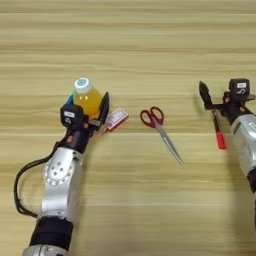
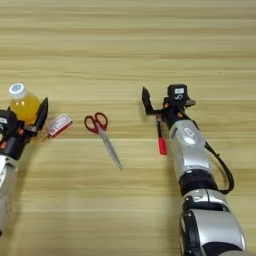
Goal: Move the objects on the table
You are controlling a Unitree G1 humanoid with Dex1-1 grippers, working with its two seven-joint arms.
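The orange-juice bottle (image 1: 88, 98) is upright at the left end effector, well left of the red-handled scissors (image 1: 159, 129), which serve as the landmark. It is smooth clear plastic, round-bodied, with a white cap; full of juice, it is probably fairly heavy and slippery, so the belly below the shoulder looks the best place to hold it. The left end effector (image 1: 86, 106) has its black fingers around that belly, one finger (image 1: 104, 107) on the side facing the scissors; whether they press the plastic I cannot tell. A sliver of something blue shows behind the bottle, too hidden to name.

Between bottle and scissors lies the red-and-white small box (image 1: 116, 119), flat, likely light card. The scissors lie flat with thin steel blades pointing toward the robot: stiff, best taken at the loops. Right of them the red pen (image 2: 161, 135), slim and hard, lies just under the right end effector (image 2: 160, 101), whose fingers are spread and hold nothing. The counter is pale, fine-grained wood planking.
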